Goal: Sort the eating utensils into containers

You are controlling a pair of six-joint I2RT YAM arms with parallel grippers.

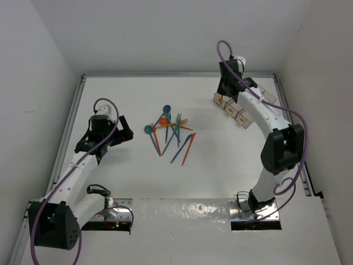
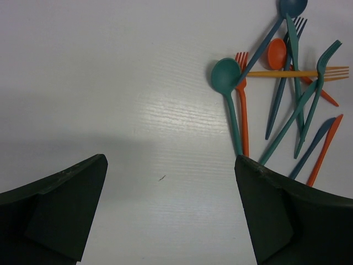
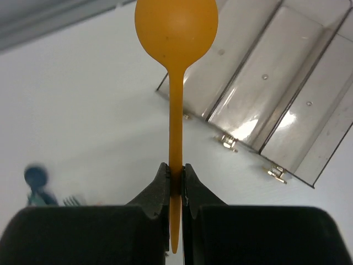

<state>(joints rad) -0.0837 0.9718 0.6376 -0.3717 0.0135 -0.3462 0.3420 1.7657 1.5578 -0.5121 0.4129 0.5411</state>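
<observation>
White worktop [image 1: 220,176] holds the loose eating utensils [image 1: 170,135] heaped near its middle. My right end effector [image 3: 175,175] pinches an orange spoon [image 3: 176,33] by the handle, close by the containers [image 3: 287,110] toward the far right corner; my left end effector [image 2: 170,160] gapes wide, empty.

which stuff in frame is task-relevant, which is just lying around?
Job: utensil pile; yellow-orange spoon held in right gripper; three-bin clear tray; left gripper, open.
Not job: purple cables; arm base plates (rig fixtures).
</observation>
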